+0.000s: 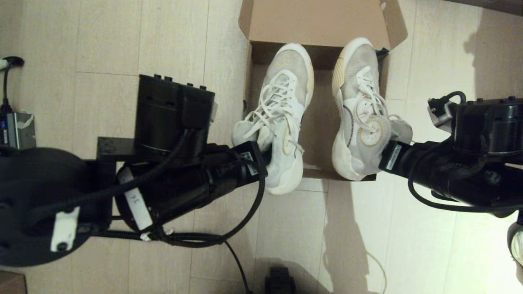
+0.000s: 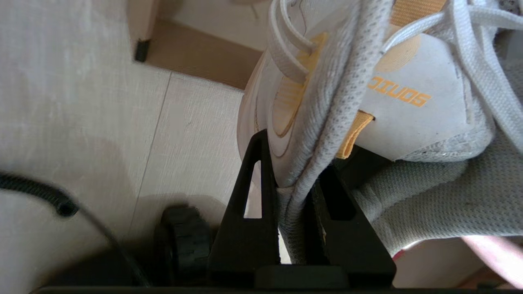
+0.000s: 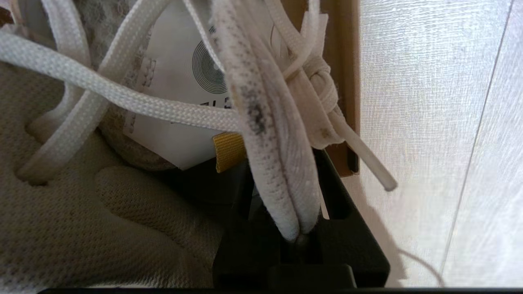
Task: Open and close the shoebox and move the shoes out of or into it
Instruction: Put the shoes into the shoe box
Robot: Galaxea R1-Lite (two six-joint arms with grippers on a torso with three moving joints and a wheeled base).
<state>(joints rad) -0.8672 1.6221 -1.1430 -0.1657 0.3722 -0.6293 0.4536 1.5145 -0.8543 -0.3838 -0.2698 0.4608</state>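
The brown shoebox [image 1: 322, 24] lies open on the floor, its lid flap folded back at the far side. Both white and grey mesh shoes hang over the box, toes pointing away from me. My left gripper [image 1: 265, 153] is shut on the collar of the left shoe [image 1: 282, 118]; in the left wrist view the grey mesh collar [image 2: 310, 163] is pinched between the black fingers [image 2: 253, 192]. My right gripper [image 1: 388, 153] is shut on the collar of the right shoe [image 1: 359, 110]; the right wrist view shows the folded collar edge [image 3: 282, 171] clamped in the jaws.
A lone whitish shoe with a dark rim [image 1: 515, 245] sits at the right edge. A grey power unit with a cable [image 1: 16, 126] is at the far left. A black part [image 1: 280, 281] stands at the bottom centre. Pale wooden floor [image 1: 163, 36] surrounds the box.
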